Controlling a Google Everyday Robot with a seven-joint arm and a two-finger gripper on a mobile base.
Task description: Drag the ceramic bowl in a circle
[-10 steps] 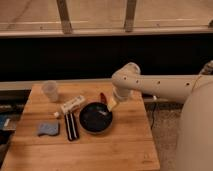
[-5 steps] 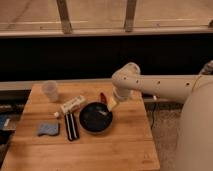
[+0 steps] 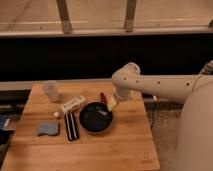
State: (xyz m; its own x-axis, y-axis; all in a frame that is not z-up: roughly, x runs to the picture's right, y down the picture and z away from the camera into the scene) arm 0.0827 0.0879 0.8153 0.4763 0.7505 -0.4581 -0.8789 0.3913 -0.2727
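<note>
The ceramic bowl (image 3: 95, 118) is round, shallow and glossy black, and sits near the middle of the wooden table (image 3: 120, 150). My gripper (image 3: 111, 104) hangs from the white arm that reaches in from the right. It is at the bowl's upper right rim, well above it. A small translucent whitish cup (image 3: 50, 90) stands at the table's back left, apart from the bowl.
A white tube (image 3: 72, 105) lies left of the bowl. A black bar-shaped object (image 3: 71, 126) and a blue sponge (image 3: 48, 129) lie at the front left. A small red item (image 3: 103, 96) is behind the bowl. A dark wall and rail run behind the table.
</note>
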